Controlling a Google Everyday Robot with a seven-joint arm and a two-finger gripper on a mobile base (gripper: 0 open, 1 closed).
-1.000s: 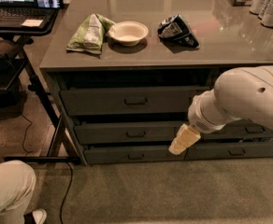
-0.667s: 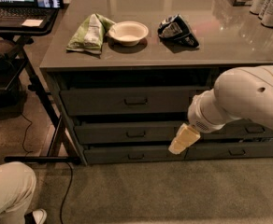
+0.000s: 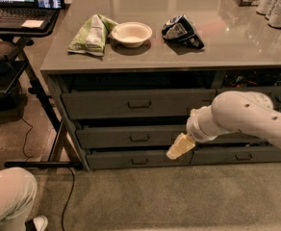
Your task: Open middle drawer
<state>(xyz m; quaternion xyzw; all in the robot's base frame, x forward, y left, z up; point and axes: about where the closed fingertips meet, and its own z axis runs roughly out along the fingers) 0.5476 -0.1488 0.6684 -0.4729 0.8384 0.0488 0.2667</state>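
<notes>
The middle drawer is a wide dark grey front with a small dark pull handle at its centre. It sits between the taller top drawer and the slim bottom drawer. My gripper, cream-coloured, hangs from the white arm in front of the middle drawer's right end. It is right of the handle and a little lower, over the seam with the bottom drawer. It holds nothing that I can see.
On the grey counter lie a green bag, a white bowl, a dark bag and cans. A laptop stand with black legs is at the left. A person's knee is at the lower left.
The arm and gripper have shifted slightly to the left, toward the middle drawer's handle. The drawers have not moved.
</notes>
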